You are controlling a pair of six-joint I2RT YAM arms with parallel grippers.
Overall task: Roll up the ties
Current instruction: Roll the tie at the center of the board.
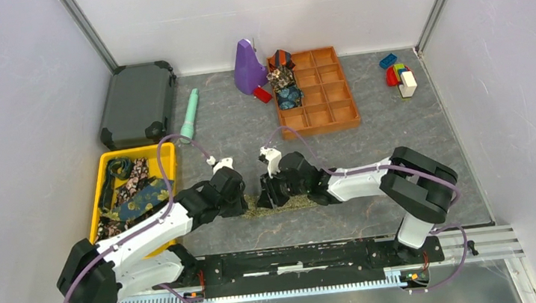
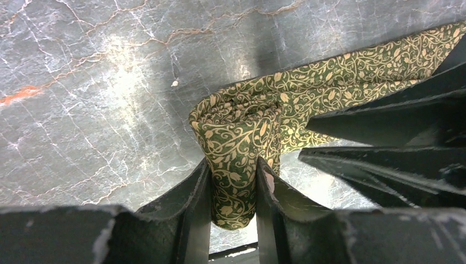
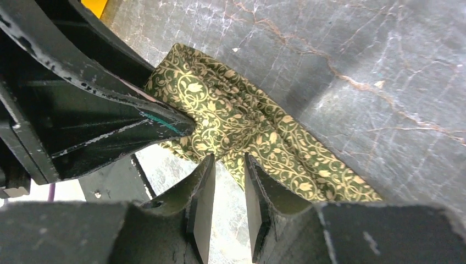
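tabletop [image 1: 370,148]: olive-gold tie [image 2: 329,88] lies on it near the front edge | tie: likely light, limp, slippery; best held at its coiled end | left gripper [image 2: 232,162]: jaws clamped on that coil | right gripper [image 3: 228,159]: jaws slightly apart at the strip's edge
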